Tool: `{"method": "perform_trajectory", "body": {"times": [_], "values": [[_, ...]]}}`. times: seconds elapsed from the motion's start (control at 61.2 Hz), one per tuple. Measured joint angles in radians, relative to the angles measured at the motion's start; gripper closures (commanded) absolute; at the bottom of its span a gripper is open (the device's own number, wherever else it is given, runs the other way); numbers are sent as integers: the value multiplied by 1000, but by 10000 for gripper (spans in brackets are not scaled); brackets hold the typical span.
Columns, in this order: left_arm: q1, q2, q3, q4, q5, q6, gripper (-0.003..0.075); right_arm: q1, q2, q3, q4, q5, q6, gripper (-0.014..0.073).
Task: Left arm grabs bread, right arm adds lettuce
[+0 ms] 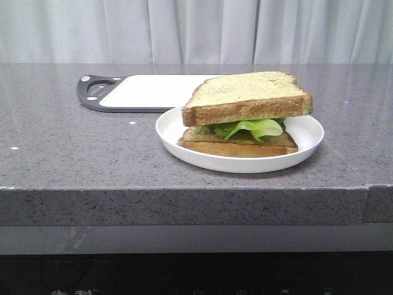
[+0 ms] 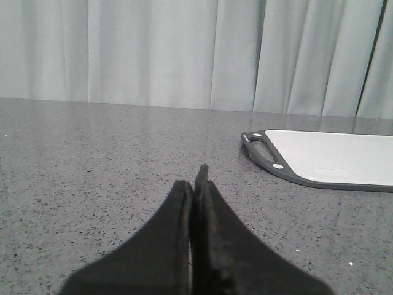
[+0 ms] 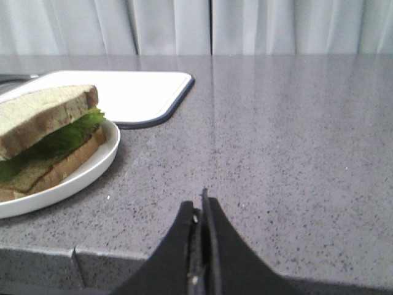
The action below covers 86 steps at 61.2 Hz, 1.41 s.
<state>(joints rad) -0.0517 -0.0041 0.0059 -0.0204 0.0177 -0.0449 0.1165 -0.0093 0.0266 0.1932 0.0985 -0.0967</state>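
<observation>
On the grey table lies a white cutting board, before it a white plate with the bread atop the lettuce on a thinner slice, while both arms' fingers are pressed together, empty.

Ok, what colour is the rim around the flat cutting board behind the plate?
Dark grey to black rim around a white cutting board, clearest in the left wrist view.

Matte black, curved, tapering jaws
</observation>
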Motion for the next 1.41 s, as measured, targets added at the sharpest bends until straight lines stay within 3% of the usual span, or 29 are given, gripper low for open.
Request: {"method": "perform_trajectory", "body": {"times": [0.49,0.768,1.405], "values": [[0,0,0,0,0,0,741,0,0,0,0,-13,-1,661],[0,0,0,0,0,0,741,-7,0,0,-149,-37,147,661],[0,0,0,0,-2,0,741,-58,0,0,-170,-41,178,661]]}}
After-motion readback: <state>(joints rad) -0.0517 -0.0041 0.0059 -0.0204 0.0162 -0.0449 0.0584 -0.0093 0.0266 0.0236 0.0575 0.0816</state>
